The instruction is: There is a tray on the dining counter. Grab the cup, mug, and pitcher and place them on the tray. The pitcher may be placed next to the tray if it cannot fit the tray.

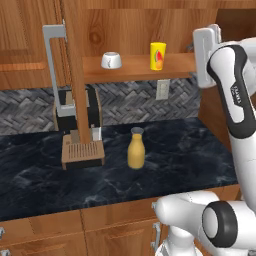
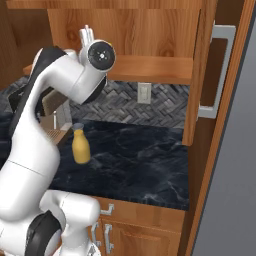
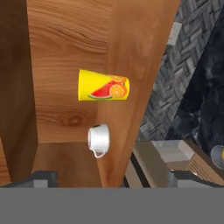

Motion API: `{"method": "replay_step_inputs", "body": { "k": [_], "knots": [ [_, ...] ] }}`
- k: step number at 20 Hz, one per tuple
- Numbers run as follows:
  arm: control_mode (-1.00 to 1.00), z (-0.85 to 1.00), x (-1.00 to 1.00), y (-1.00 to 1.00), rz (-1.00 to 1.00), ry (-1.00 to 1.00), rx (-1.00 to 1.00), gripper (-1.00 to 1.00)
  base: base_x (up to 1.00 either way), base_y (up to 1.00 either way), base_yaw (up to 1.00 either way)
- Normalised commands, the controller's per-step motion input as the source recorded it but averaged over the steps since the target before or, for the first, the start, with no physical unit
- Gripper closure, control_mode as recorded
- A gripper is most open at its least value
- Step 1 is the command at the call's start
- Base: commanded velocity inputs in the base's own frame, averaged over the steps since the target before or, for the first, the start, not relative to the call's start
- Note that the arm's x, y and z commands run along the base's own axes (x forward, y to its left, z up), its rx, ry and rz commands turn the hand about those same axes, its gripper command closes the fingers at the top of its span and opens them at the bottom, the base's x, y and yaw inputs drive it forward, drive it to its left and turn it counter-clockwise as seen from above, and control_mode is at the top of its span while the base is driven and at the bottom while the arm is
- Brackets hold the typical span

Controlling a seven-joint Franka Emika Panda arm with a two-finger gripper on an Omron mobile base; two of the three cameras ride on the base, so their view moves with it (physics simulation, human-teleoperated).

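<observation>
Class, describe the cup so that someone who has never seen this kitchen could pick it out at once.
Find the open wooden cabinet shelf above the black counter. Two vessels stand there; the cup is the taller, bright yellow, handleless tumbler with a fruit picture, right of the squat white mug.

Cup and mug on the shelf, pitcher on the worktop

The yellow cup (image 1: 158, 55) and white mug (image 1: 111, 60) stand apart on the wooden shelf (image 1: 135, 67); the mustard pitcher (image 1: 136, 148) stands upright below on the black marble worktop (image 1: 190, 155), beside a coffee machine (image 1: 83, 152).

The shelf (image 1: 135, 67) is showing warm grained wood; the counter (image 1: 180, 155) is gleaming as polished black veined marble — the backsplash (image 1: 130, 102) is looking like rough grey herringbone tile.
</observation>
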Motion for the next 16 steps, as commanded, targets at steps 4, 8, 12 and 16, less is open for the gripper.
{"method": "replay_step_inputs", "body": {
  "k": [4,8,12,16],
  "knots": [
    [-1.0,0.0,0.34,0.0,0.0,0.0,0.01,-1.0,0.0,0.0,0.0],
    [-1.0,0.0,0.33,0.0,0.0,0.0,0.01,-1.0,0.0,0.0,0.0],
    [-1.0,0.0,0.35,0.0,0.0,0.0,0.0,-1.0,0.0,0.0,0.0],
    [-1.0,0.0,0.34,0.0,0.0,0.0,0.0,-1.0,0.0,0.0,0.0]
  ]
}}
